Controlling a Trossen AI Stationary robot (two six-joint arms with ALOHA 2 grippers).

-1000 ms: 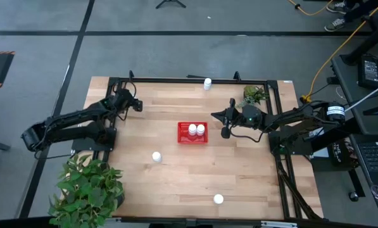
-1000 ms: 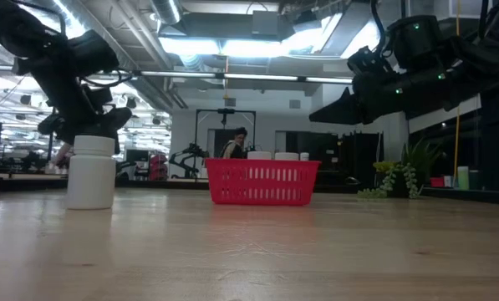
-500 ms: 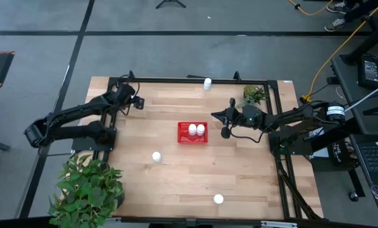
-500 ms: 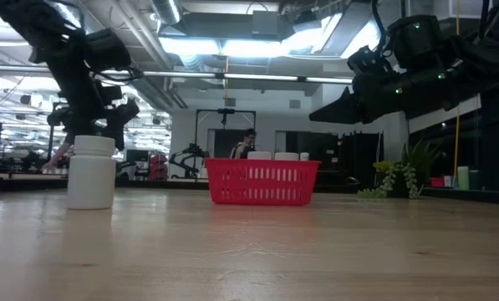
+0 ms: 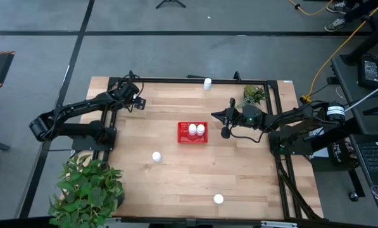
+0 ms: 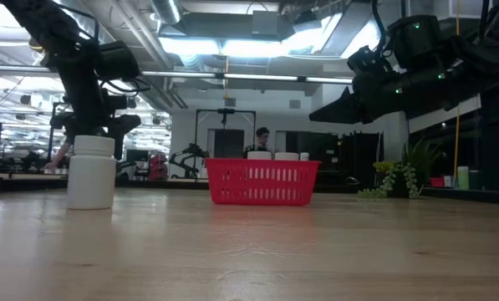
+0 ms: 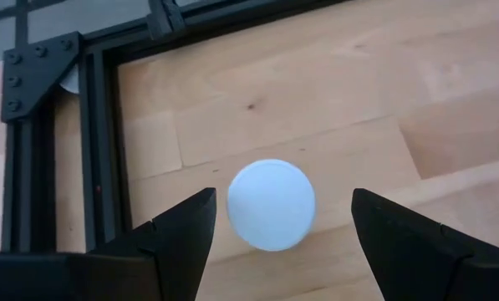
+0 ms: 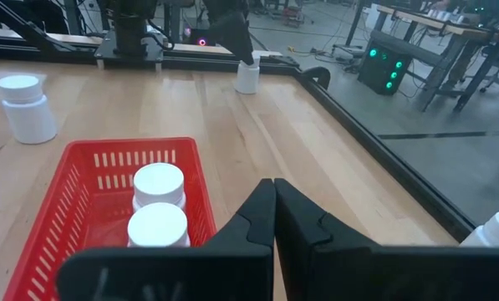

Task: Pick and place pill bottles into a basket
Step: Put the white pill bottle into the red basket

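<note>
The left gripper (image 7: 274,230) hung with fingers spread wide directly above a pill bottle (image 7: 271,204) near the table's far left corner. The right gripper (image 8: 273,194), fingers pressed together and empty, hovered beside the red basket (image 5: 193,133), which held two bottles.

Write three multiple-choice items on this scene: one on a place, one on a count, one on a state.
1. Where is the left claw?
A. Over the basket
B. Above a pill bottle near the table's far left corner
C. Beside the small plant

2. How many bottles stand in the red basket?
A. None
B. Two
C. Four

3. How does the right claw stand?
A. Shut, holding nothing
B. Wide open
C. Shut on a bottle

Answers:
1 B, since the left wrist view shows a white cap between its open fingers, by the corner frame.
2 B, since two white caps show inside in the high view.
3 A, since its fingers meet, with nothing between them.
</note>
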